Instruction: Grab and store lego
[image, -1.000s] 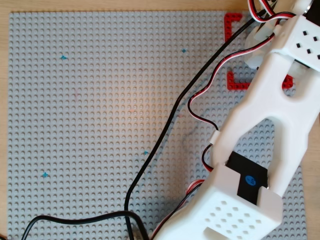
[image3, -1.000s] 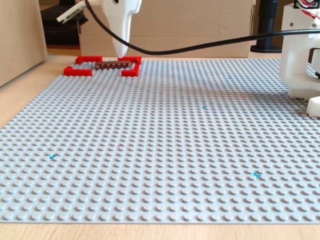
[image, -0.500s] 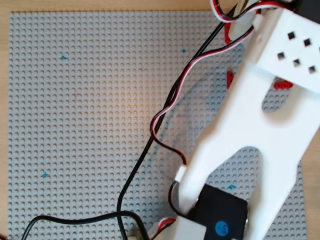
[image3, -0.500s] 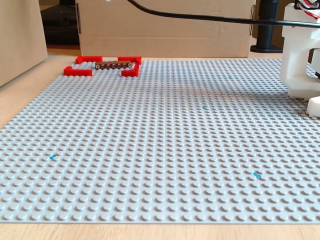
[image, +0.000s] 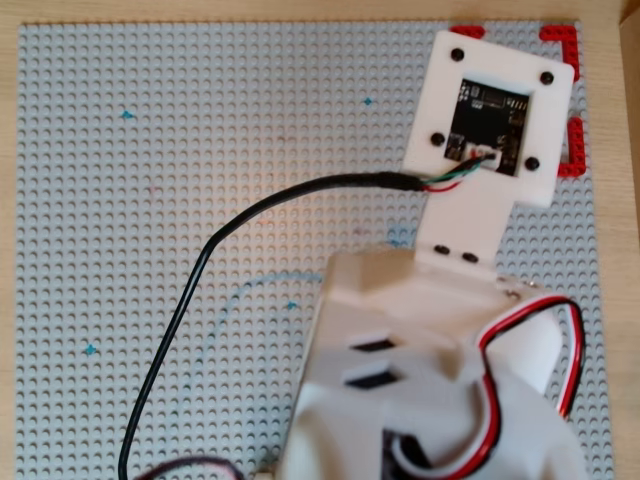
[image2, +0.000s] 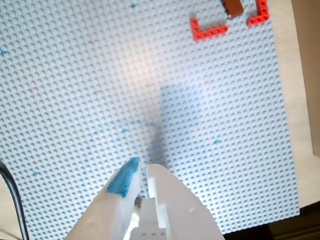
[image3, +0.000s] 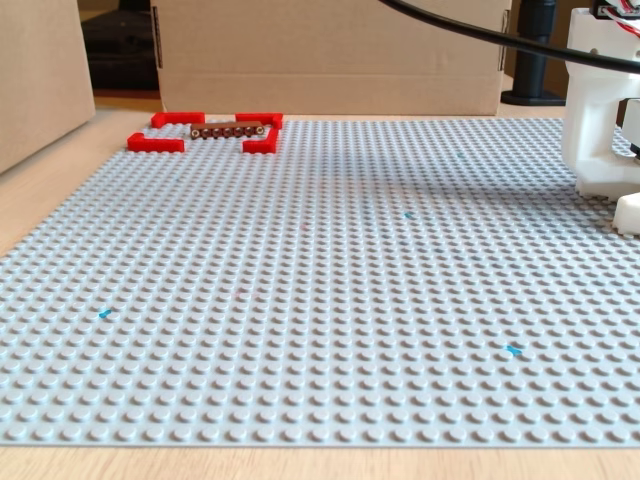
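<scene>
Wrist view, claw (image2: 141, 168) nearly pressed together and empty over bare grey baseplate (image2: 75, 100), lego (image2: 233, 7) far ahead at the top edge, between red brackets (image2: 209, 31) (partly cropped), bench (image2: 305, 125) strip along baseplate's right edge.
</scene>
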